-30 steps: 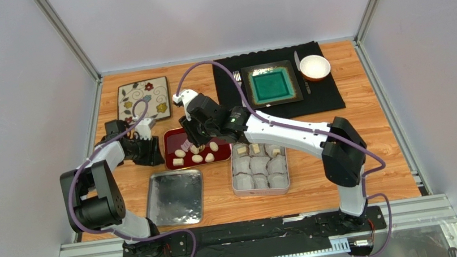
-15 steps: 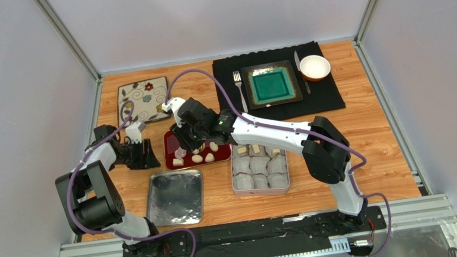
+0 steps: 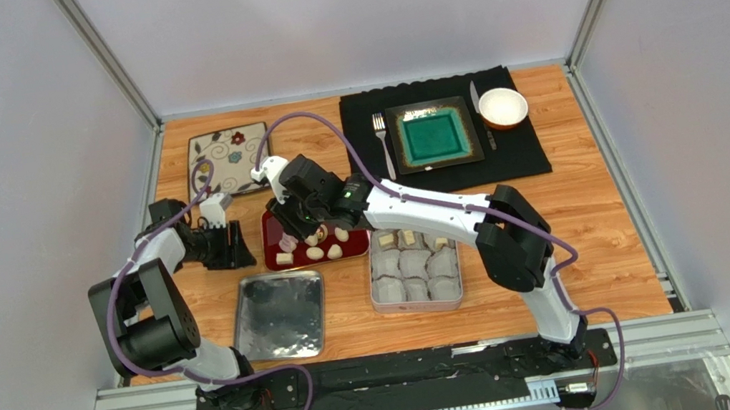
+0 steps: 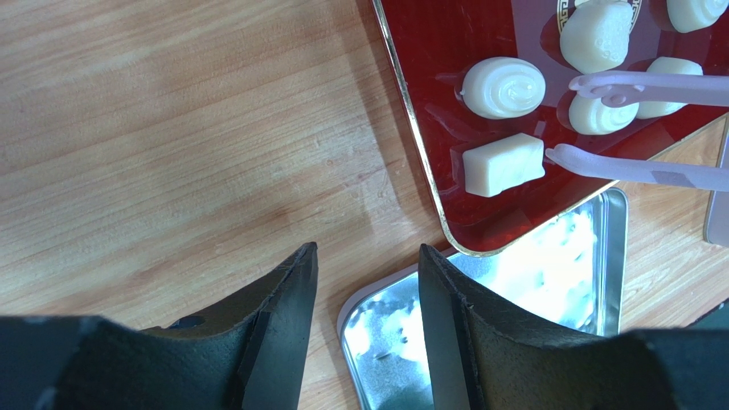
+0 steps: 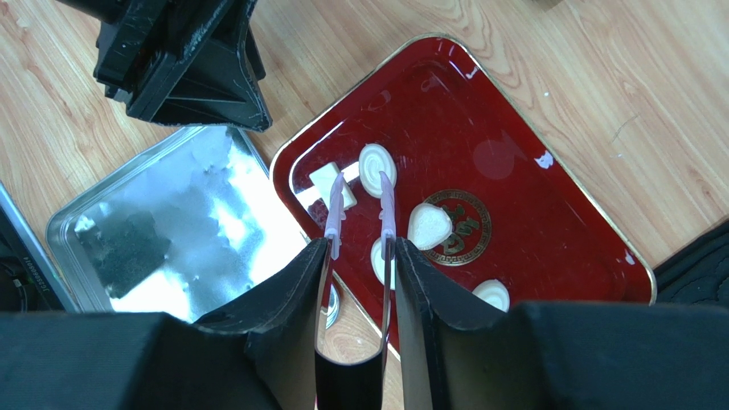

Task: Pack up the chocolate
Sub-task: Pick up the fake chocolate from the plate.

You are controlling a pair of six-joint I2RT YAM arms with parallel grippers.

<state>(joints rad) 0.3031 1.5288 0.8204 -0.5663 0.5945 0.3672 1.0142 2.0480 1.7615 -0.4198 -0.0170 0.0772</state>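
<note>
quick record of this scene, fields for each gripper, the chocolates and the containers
right gripper: shut on tweezers, over the red tray
left gripper: open, empty, over the table by the tray's corner
chocolates: several loose on the red tray
tweezer tips: among the chocolates; contact cannot be told
silver lid: nothing in it, beside the tray
tin: holds paper cups, right of the lid

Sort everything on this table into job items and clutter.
Job: chocolates, red tray, tin of paper cups, shallow metal tray (likely its lid), tweezers.
Clutter: floral plate, green plate, fork, white bowl, black mat.
</note>
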